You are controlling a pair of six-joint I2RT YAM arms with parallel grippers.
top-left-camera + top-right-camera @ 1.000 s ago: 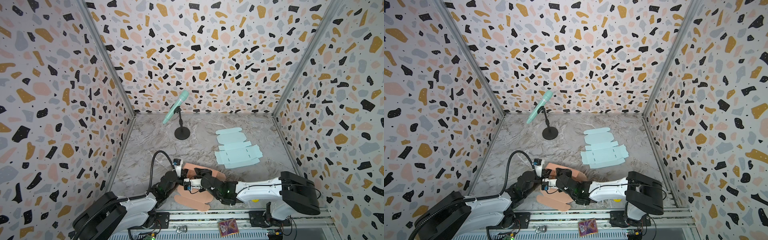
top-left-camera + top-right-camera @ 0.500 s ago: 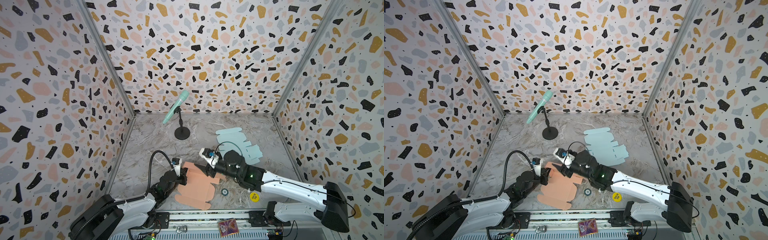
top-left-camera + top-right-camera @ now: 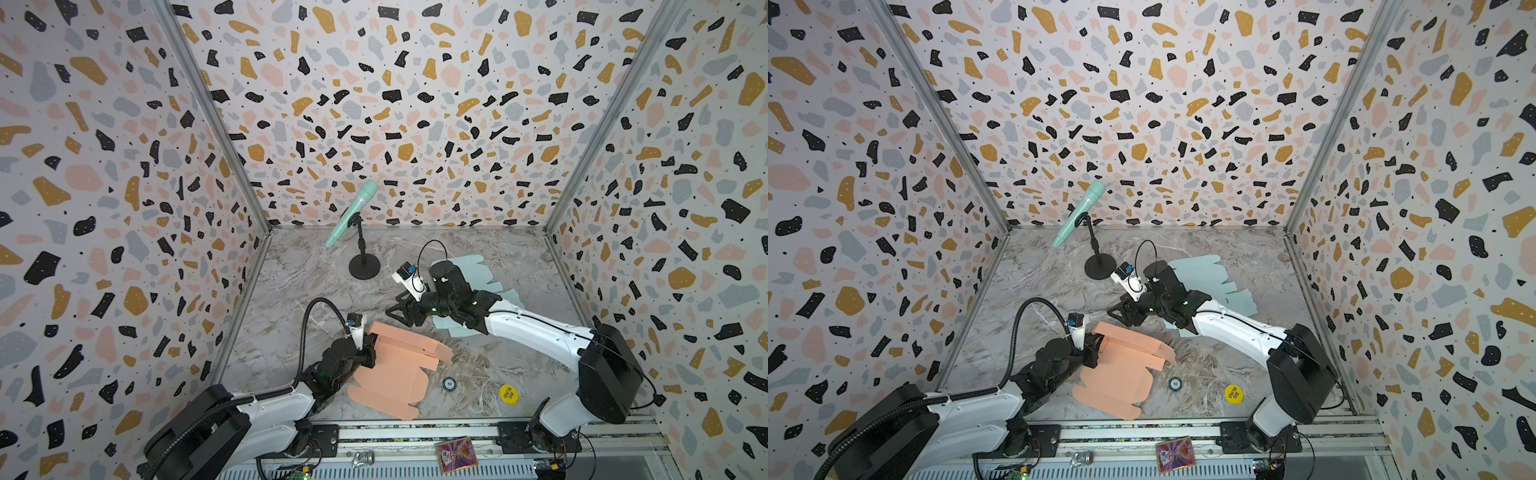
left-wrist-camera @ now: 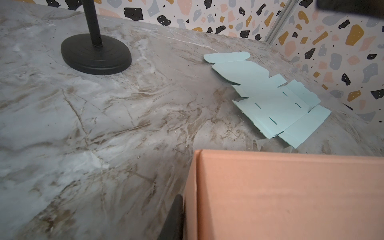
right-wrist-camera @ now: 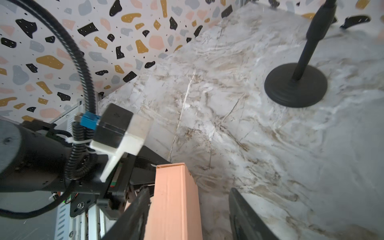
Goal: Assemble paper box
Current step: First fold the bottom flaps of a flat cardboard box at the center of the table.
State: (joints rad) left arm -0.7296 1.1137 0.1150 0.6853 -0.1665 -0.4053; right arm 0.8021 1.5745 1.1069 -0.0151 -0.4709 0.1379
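Marble tabletop point(image 3: 299, 282) inside speckled walls; you read it from the rail outward.

Nearest you, the peach blank point(image 3: 390, 374) lies mostly flat, at about 6 o'clock of the table's middle. Its far panel point(image 3: 405, 340) is folded up into a wall, with its long axis running from 9 toward 3 o'clock.

Left gripper point(image 3: 368, 353) sits at the 9 o'clock end of that wall, fingers narrow and pinched on the panel corner; the left wrist view shows the wall point(image 4: 288, 193) close against one finger point(image 4: 173, 218).

Right gripper point(image 3: 397, 309) hangs at about 12 o'clock of the wall's left end, above it and apart from it, fingers at a middling spread and holding nothing. In its wrist view the wall point(image 5: 174, 201) falls between the two fingers point(image 5: 133, 216), seen end-on.

Judgement: the coming move turns on this alignment. You have the right gripper already straddling the wall's line from above, so it is the arm to come down; the left only steadies. Watch that the descent does not strike the left wrist camera point(image 5: 120, 128), which is just beside the wall.

Farther off at 2 o'clock, the blue blank point(image 3: 478, 291) lies flat under the right arm, untouched. The stand point(image 3: 364, 266) is at 12 o'clock.
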